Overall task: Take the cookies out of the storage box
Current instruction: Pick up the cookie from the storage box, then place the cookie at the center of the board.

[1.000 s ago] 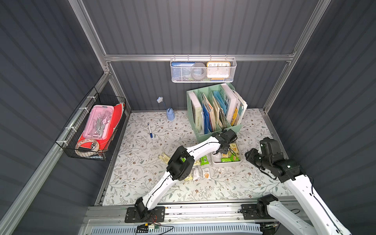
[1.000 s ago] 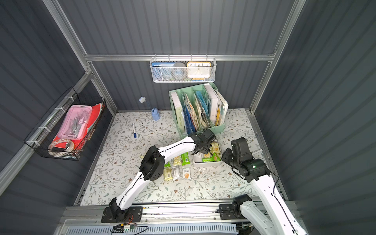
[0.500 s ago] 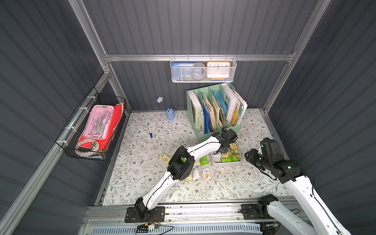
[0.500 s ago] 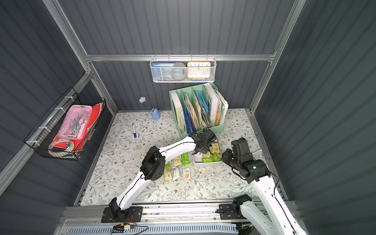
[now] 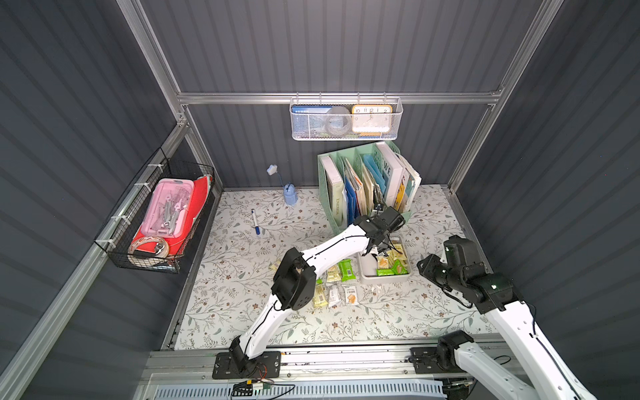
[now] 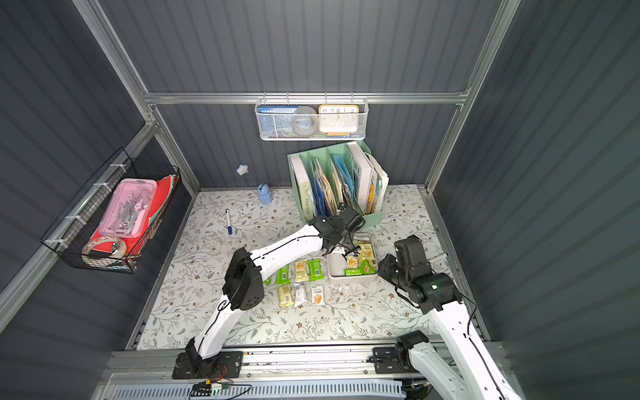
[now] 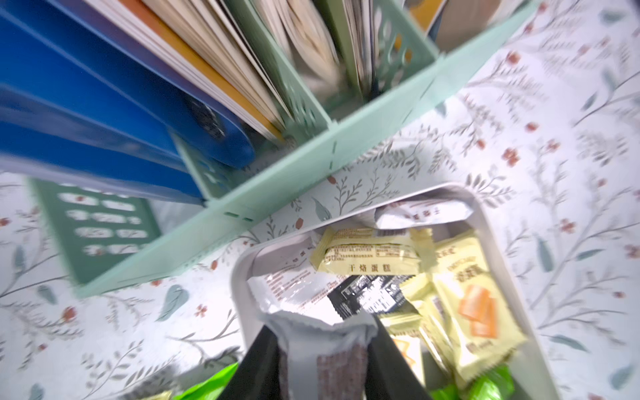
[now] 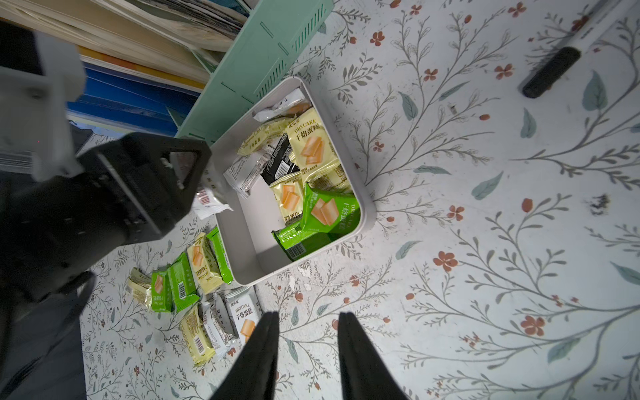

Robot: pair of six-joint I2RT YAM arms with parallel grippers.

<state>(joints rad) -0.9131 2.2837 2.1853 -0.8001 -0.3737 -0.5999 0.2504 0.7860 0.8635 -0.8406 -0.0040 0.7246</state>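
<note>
The storage box (image 5: 385, 276) (image 6: 352, 277) is a shallow light-grey tray in front of the file organiser. Cookies (image 8: 313, 149) in green, pale yellow, silver and black fill its far and right parts. Several more cookies (image 5: 341, 277) (image 8: 194, 277) lie on the table left of it. My left gripper (image 7: 321, 327) (image 5: 375, 250) hangs over the box's left side, shut on a whitish-silver cookie packet (image 7: 311, 343) (image 8: 209, 206). Well above the table just right of the box, my right gripper (image 8: 308, 315) (image 5: 425, 269) is part open with nothing between its fingers.
The mint-green file organiser (image 5: 363, 187) stands right behind the box. A black marker (image 8: 550, 71) lies on the table right of the box, and a blue pen (image 5: 255, 221) and a small blue fan (image 5: 290, 197) at the back left. Wire baskets (image 5: 162, 214) (image 5: 346, 119) hang on the walls.
My left gripper's jaws have closed on the whitish-silver packet at the box. The right arm has stayed where it was.
</note>
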